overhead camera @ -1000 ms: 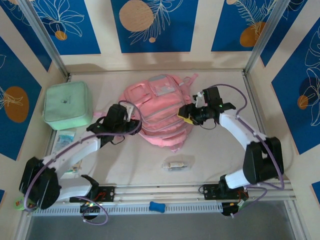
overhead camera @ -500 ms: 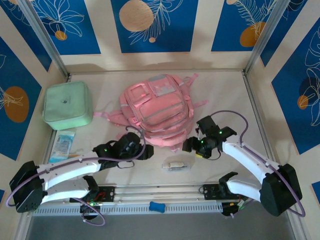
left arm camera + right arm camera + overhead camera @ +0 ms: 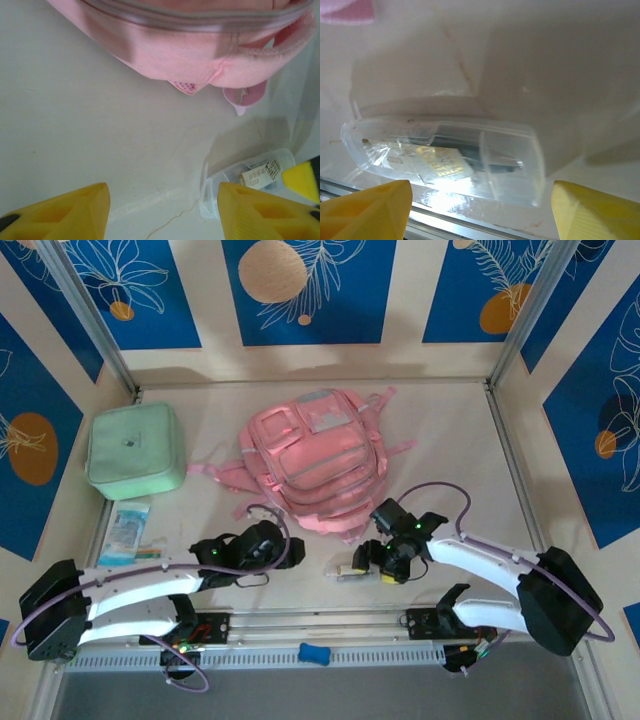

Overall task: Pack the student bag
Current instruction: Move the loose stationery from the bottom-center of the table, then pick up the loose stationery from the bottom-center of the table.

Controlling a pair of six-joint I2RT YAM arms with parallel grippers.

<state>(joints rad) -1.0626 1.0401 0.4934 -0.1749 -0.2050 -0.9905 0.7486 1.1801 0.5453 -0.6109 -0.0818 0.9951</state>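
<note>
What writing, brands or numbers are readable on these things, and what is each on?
Nothing here reads as quotable text.
Clear plastic case: printed label inside, too blurred.
Mint green case: small mark on top, too small.
Blue-and-white packet: print too small.
Pink backpack: no lettering visible.

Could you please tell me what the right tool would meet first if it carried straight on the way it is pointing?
The right tool would most likely meet the clear plastic case, which lies centred just ahead of its open jaws. The table lies beneath it. Exact depth is unclear.

Robot lab cell — table (image 3: 450, 430) boxed by blue floral panels (image 3: 300, 290), aluminium posts (image 3: 90, 320), arms (image 3: 150, 590) bolted to rail (image 3: 300, 625).
</note>
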